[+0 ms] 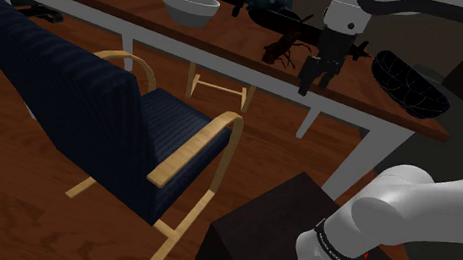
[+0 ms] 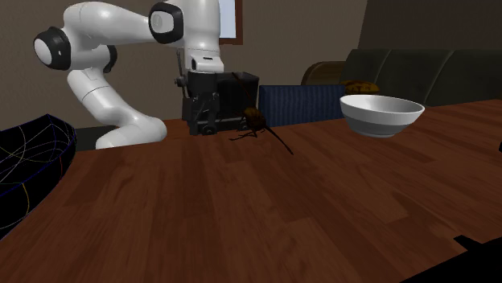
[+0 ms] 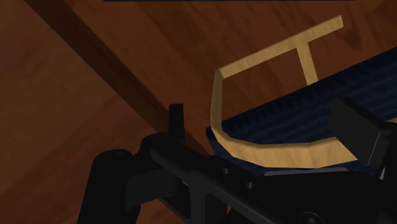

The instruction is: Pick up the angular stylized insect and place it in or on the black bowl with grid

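The insect (image 1: 289, 48) is a dark brown, spindly-legged figure standing on the wooden table (image 1: 228, 48); in the second exterior view the insect (image 2: 256, 120) is near the far edge. My gripper (image 1: 317, 79) hangs open just beside it, over the table's edge, with nothing between its fingers. In the second exterior view the gripper (image 2: 203, 129) is left of the insect. The black bowl with grid lines (image 1: 410, 79) sits further along the table, on the gripper's other side, and the bowl (image 2: 32, 157) is at that view's left. In the wrist view the fingers (image 3: 176, 121) stand well apart.
A white bowl (image 1: 189, 4) stands on the table beyond the insect, the same bowl (image 2: 380, 114) at right. A navy chair with wooden arms (image 1: 161, 136) sits below the table edge. Dark objects (image 1: 265, 0) crowd the table's far side. My stand (image 1: 281, 231) is at lower right.
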You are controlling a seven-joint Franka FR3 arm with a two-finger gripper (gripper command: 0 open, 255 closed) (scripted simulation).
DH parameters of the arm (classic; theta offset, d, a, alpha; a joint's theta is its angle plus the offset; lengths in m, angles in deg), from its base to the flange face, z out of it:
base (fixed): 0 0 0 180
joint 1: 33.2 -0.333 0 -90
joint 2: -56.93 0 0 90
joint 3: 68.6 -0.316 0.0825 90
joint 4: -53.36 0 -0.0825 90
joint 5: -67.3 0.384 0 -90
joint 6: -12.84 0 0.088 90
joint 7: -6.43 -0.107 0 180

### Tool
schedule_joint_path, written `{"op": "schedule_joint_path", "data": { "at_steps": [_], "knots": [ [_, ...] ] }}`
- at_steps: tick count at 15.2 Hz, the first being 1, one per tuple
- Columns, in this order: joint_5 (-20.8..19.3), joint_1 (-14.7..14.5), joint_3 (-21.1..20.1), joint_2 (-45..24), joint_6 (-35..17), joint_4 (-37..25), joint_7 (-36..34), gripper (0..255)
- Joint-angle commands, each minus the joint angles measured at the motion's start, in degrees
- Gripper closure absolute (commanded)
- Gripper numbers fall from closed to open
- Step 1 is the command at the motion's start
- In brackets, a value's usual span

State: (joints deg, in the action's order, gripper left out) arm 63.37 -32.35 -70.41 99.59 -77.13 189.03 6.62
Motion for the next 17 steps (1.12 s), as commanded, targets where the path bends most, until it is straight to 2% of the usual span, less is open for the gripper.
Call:
{"op": "schedule_joint_path", "data": {
  "at_steps": [1,7,13,14,17],
  "knots": [
    [0.0,0.0,0.0,0.0,0.0,0.0,0.0,0],
    [-3.4,-5.7,10.5,-5.1,0.0,-10.2,27.1,0],
    [-1.7,-12.8,20.3,-14.2,2.2,-25.1,54.3,0],
    [-1.3,-13.6,21.3,-15.3,2.6,-26.9,56.9,0],
    [-1.5,-13.4,21.3,-14.7,0.3,-23.9,56.8,0]
  ]
}}
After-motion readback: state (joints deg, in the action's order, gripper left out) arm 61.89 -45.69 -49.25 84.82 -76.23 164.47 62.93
